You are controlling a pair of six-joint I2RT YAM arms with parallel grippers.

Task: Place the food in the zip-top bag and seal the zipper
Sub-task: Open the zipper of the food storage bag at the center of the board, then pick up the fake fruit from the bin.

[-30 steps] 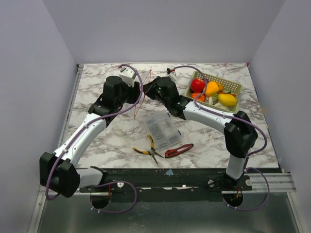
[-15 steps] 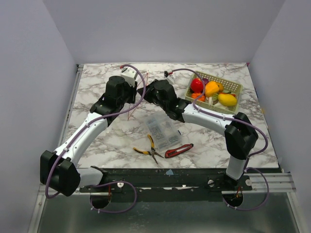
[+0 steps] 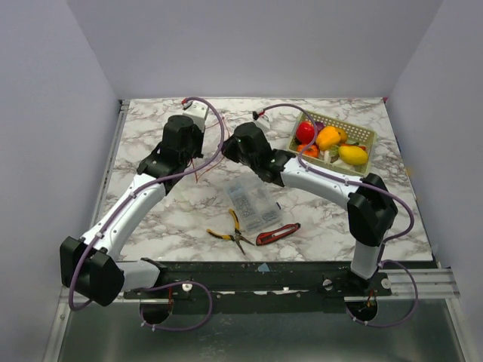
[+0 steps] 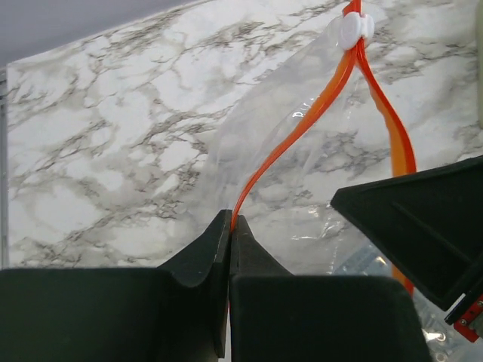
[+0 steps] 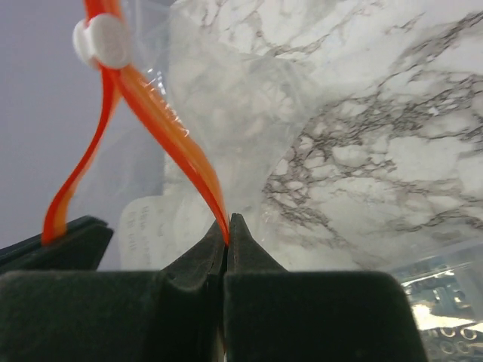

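Bag (image 4: 281,162) shifted left, zipper (image 4: 303,122) pinched by left pincer (image 4: 229,228) and right pincer (image 5: 226,231); marble table (image 3: 177,219), grey walls (image 3: 249,45).

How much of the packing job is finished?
Done: the zip-top bag is gripped. In hand: the left pincer and right pincer each pinch one side of the zipper, holding the mouth apart. Left: the food lies in the basket, none bagged, zipper unsealed.

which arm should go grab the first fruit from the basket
Right, likely: the basket of food lies on its side. The right gripper and left gripper are both shut on the zipper; the left could hold the bag alone.
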